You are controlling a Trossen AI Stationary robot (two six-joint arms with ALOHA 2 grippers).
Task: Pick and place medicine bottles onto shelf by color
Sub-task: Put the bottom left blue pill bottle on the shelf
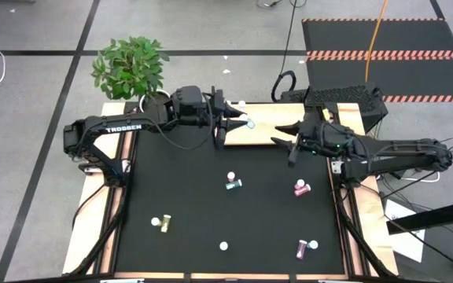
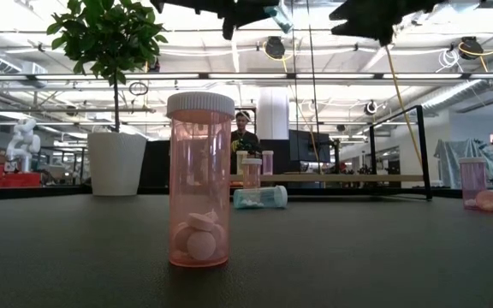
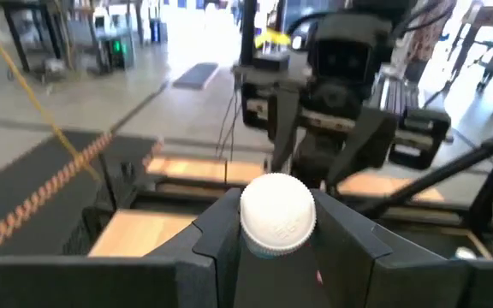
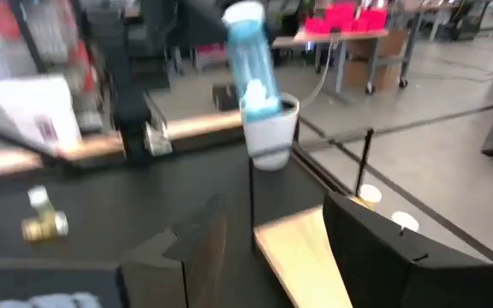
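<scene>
Looking down in the high view, a teal bottle (image 1: 248, 123) is seen clamped in the left gripper (image 1: 241, 123) over the shelf (image 1: 262, 118), with the right gripper (image 1: 284, 141) spread empty just beside it. In the left wrist view, the bottle's white cap (image 3: 278, 214) is wedged between the fingers (image 3: 216, 229). In the right wrist view, the bottle is shown well ahead of the parted, empty fingers (image 4: 197, 244).

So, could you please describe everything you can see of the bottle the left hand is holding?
The teal-blue bottle is a small clear-walled cylinder of what looks like plastic, with a white ribbed cap. White contents show inside it in the right wrist view. The left hand is shut on it, a finger on either side, holding it in the air over the light-wood shelf at the table's far edge. Nothing else touches it.
</scene>
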